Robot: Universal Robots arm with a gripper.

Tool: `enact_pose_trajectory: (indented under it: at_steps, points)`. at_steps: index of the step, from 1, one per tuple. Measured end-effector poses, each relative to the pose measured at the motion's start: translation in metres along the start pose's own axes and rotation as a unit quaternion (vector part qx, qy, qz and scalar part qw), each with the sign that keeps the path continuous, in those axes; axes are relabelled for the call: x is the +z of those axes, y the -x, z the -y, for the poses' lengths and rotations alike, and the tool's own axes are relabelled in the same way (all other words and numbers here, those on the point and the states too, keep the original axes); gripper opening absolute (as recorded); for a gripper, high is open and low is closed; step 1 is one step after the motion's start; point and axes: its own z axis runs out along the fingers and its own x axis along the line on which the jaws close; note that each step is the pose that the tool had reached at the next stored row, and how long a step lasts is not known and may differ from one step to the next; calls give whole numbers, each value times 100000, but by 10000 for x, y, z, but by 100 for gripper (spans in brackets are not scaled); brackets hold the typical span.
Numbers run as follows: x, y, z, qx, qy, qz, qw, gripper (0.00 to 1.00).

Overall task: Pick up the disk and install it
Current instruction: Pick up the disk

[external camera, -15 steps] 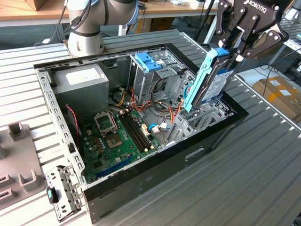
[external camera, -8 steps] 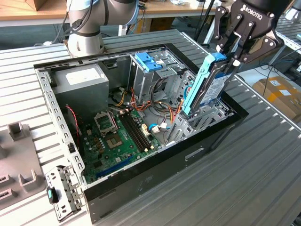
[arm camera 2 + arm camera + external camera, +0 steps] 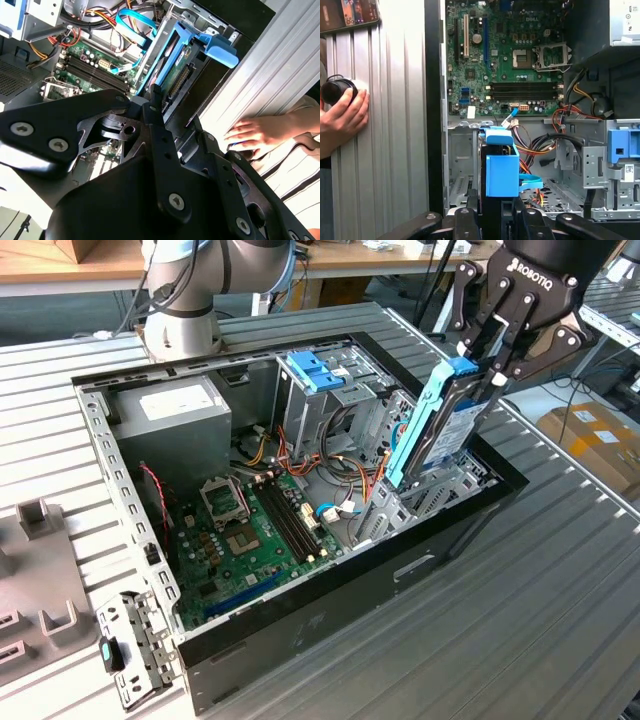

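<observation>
- Gripper (image 3: pixel 487 358) clamped on top end of the one disk (image 3: pixel 455 430); disk tilted, lower end inside case (image 3: pixel 330 640), at its edge on the exterior view's right.
- In both wrist views: one person's hand (image 3: pixel 342 117) resting on table (image 3: pixel 395 125).

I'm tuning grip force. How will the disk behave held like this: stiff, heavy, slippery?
Probably rigid: the disk stands tilted in the gripper without sagging. Likely dense for its size, being metal-cased. Gripped near its upper end, it could pivot; its blue carrier looks like smooth plastic.
</observation>
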Motion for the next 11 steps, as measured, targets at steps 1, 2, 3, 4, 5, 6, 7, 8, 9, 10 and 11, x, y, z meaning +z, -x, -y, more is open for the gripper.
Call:
enact_pose_trajectory:
  at_steps: [1, 2, 3, 4, 5, 6, 7, 8, 9, 10, 11]
  points:
    - [2, 0, 6, -7, 0, -3, 100000, 35]
    - [4, 0, 9, -6, -1, 8, 100000, 35]
    - [14, 1, 9, 6, 1, 17, 100000, 35]
    - [24, 1, 9, 6, 0, 11, 100000, 35]
    - [37, 1, 10, -2, 1, 8, 100000, 35]
    - [42, 1, 10, -2, 2, 11, 100000, 35]
    - [42, 1, 10, -3, 1, 9, 100000, 35]
    - [42, 1, 10, -3, 2, 8, 100000, 35]
    - [42, 1, 10, -1, 2, 1, 100000, 35]
    - [42, 1, 10, 0, 1, 4, 100000, 35]
    - [43, 1, 10, -1, 1, 8, 100000, 35]
